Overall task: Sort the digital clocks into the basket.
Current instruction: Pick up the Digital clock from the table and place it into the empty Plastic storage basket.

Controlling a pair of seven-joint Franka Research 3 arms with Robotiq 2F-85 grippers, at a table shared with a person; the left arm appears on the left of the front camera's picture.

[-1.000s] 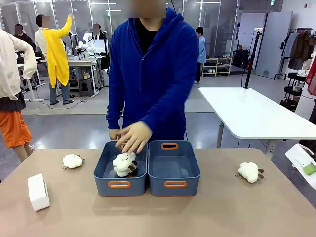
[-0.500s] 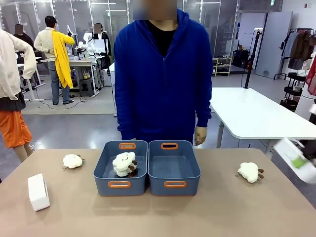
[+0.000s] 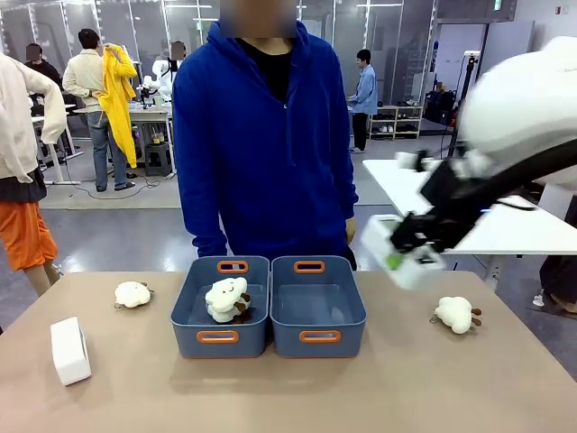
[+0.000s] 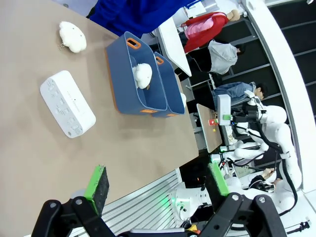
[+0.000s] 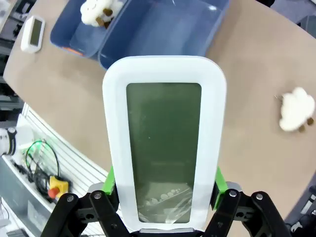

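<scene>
My right gripper (image 3: 398,256) hangs above the table just right of the bins, shut on a white digital clock (image 3: 395,245) with a grey-green screen (image 5: 164,143); its green pads (image 5: 220,183) clamp the clock's long sides. Two twin blue-grey baskets stand side by side: the right one (image 3: 317,336) is empty (image 5: 210,34), the left one (image 3: 183,316) holds a plush toy (image 3: 226,299). A second digital clock (image 3: 69,350) lies at the table's left (image 4: 66,109) (image 5: 33,32). My left gripper (image 4: 158,183) is open, high over the near table edge.
A person in a blue hoodie (image 3: 261,144) stands right behind the bins, hands down. Loose cream plush toys lie at the left (image 3: 132,293) and at the right (image 3: 455,313) of the table. Another white table (image 3: 505,225) stands behind at the right.
My right arm has swung in from the right edge with the clock toward the bins. The person pulled a hand out of the left bin and straightened up.
</scene>
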